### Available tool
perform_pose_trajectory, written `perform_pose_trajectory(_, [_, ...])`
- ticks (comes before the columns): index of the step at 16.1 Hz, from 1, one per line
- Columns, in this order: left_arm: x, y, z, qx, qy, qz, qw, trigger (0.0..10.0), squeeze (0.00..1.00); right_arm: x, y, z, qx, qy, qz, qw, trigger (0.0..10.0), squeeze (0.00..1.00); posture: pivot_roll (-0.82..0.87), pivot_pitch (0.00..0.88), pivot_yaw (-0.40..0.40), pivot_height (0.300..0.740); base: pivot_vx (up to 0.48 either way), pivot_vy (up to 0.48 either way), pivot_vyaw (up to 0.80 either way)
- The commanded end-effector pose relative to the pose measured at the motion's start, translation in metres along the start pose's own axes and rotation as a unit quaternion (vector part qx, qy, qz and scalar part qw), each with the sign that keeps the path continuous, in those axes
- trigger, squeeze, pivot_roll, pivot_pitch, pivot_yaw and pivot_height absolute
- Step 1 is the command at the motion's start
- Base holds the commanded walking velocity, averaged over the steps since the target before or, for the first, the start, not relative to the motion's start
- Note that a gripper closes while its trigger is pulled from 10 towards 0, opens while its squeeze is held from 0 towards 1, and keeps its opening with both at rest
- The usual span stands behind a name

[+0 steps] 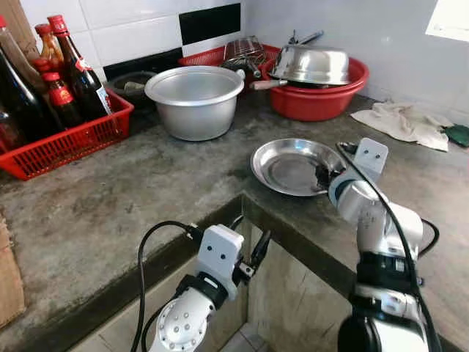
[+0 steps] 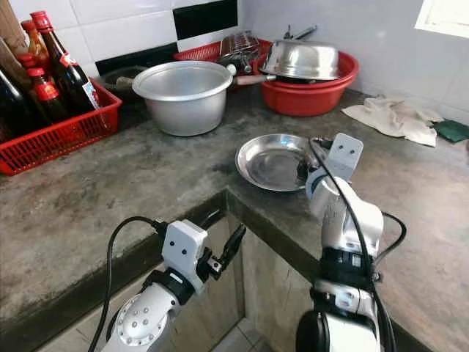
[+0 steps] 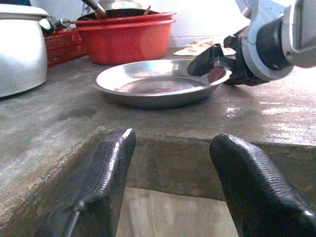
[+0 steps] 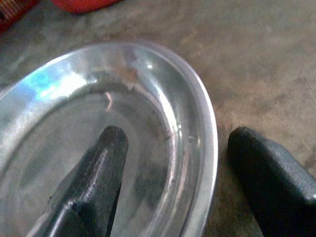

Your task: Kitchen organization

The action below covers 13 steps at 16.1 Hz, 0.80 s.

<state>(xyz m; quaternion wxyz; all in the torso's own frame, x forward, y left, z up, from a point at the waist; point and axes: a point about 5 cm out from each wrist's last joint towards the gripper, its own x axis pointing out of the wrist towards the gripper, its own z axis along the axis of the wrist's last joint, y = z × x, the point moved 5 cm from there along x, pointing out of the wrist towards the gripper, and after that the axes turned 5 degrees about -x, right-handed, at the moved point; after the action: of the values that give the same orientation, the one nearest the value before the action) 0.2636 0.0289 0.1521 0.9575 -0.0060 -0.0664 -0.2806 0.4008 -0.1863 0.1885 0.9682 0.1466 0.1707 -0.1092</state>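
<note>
Steel plate (image 1: 293, 166) rim sits between the right gripper (image 1: 323, 176) fingers, spread apart; left gripper (image 3: 173, 187) fingers released.

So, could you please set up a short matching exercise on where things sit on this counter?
Things:
1. steel plate
2. sauce bottles
3. upturned steel bowl
4. cloth

Places:
A. in the red basket
B. over the red basin
C. rim between the right claw's open fingers
D. flat on the counter, near the wall

Pairs: 1-C, 2-A, 3-B, 4-D
</note>
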Motion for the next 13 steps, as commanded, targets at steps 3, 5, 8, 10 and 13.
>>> perform_pose_trajectory(3, [0.000,-0.006,0.008,-0.007,-0.023,-0.014,1.000,10.0,0.00,0.008,-0.001,-0.018,-0.015,0.076,-0.013,0.997,10.0,0.00,-0.02,0.063,-0.020,0.740,0.000,0.000,0.00])
perform_pose_trajectory(5, [0.001,-0.010,0.009,-0.010,-0.025,-0.021,0.999,10.0,0.00,0.009,0.001,-0.024,-0.027,0.101,-0.008,0.995,10.0,0.00,-0.02,0.060,-0.022,0.740,0.000,0.000,0.00])
perform_pose_trajectory(8, [0.001,-0.009,0.007,-0.010,-0.023,-0.018,1.000,10.0,0.00,0.010,0.005,-0.031,-0.041,0.131,-0.001,0.991,0.0,0.00,-0.02,0.056,-0.025,0.740,0.000,0.000,0.00])
perform_pose_trajectory(10, [0.001,-0.009,0.006,-0.009,-0.023,-0.018,1.000,10.0,0.00,0.010,0.008,-0.030,-0.041,0.132,0.002,0.990,0.0,0.00,-0.02,0.054,-0.026,0.740,0.000,0.000,0.00])
perform_pose_trajectory(13, [0.001,-0.009,0.006,-0.009,-0.022,-0.016,1.000,10.0,0.00,0.010,0.011,-0.028,-0.029,0.132,0.006,0.991,0.0,0.00,-0.02,0.052,-0.026,0.740,0.000,0.000,0.00])
